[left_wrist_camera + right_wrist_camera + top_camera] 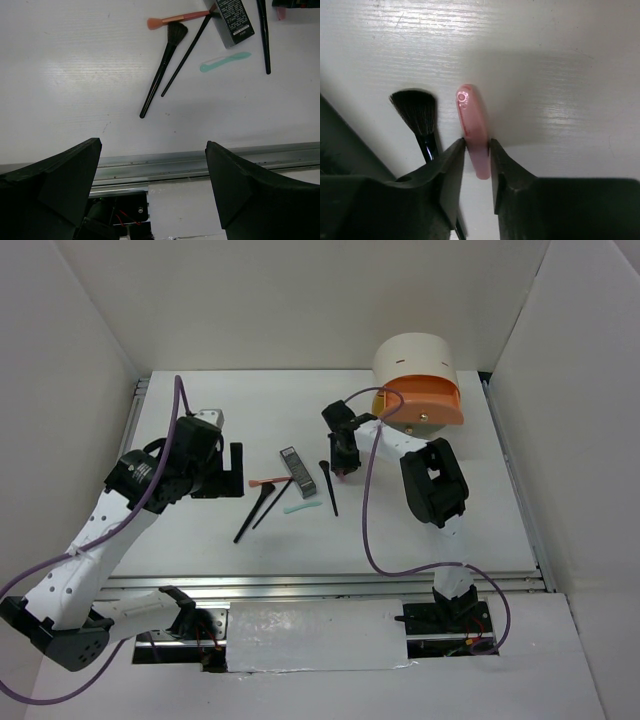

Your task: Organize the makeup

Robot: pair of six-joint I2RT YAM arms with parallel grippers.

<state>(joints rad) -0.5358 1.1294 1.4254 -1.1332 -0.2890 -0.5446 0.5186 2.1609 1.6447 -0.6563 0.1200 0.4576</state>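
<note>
My right gripper (pixel 477 142) is shut on a pale pink stick (pixel 470 112), its fingertips pressing both sides just above the white table. A black brush head (pixel 417 115) lies just left of the stick. From above, the right gripper (pixel 345 468) is right of the other makeup: a dark grey box (pixel 297 470), a coral brush (pixel 262 482), two black brushes (pixel 255 510), a mint stick (pixel 302 508) and a black brush (pixel 329 488). My left gripper (pixel 225 472) stands open and empty to their left. Its own view shows its fingers (pixel 75 175) wide apart.
A cream round-topped box (pixel 415 360) with an orange drawer front (pixel 432 400) stands at the back right, just behind the right arm. A metal rail (pixel 330 580) runs along the table's near edge. White walls close in the sides and back.
</note>
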